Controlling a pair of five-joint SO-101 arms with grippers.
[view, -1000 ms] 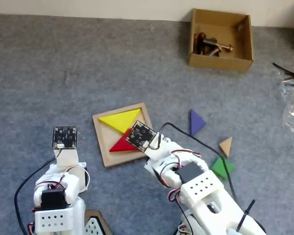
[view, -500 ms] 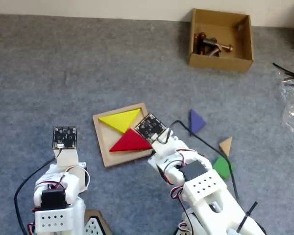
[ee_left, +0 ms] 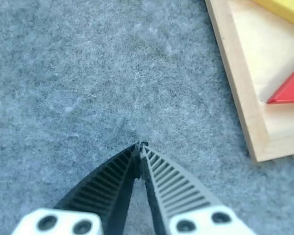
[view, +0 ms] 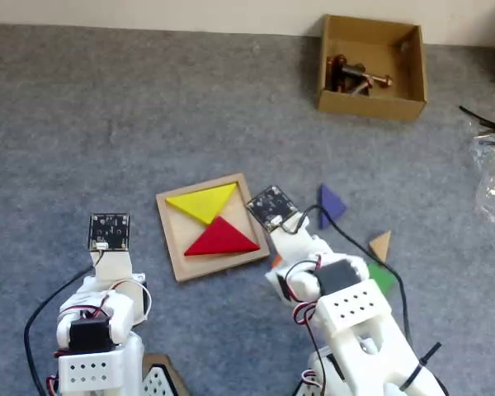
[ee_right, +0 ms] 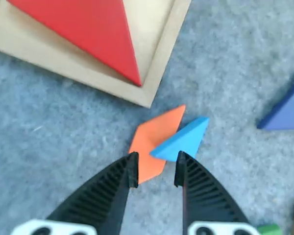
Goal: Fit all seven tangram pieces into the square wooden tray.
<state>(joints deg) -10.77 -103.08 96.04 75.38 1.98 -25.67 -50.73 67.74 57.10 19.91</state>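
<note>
Right gripper [ee_right: 156,156] open over touching orange piece [ee_right: 154,142] and light-blue piece [ee_right: 183,139], 4 o'clock off tray [view: 168,239], may snag both; left gripper [ee_left: 140,145] clenched empty.

The square wooden tray [view: 171,233] is pale tan with a lighter floor. In it are a yellow wooden triangle [view: 202,203] and a red wooden triangle [view: 220,238]. The felt table cover [view: 107,124] is mottled grey. On it are 5 loose pieces: an orange parallelogram [ee_right: 154,144], a light blue triangle [ee_right: 181,139], a dark blue triangle [view: 330,205], a tan triangle [view: 381,245] and a green piece [view: 386,276]. The left gripper [ee_left: 139,146] and right gripper [ee_right: 156,164] are black and ribbed.
</note>
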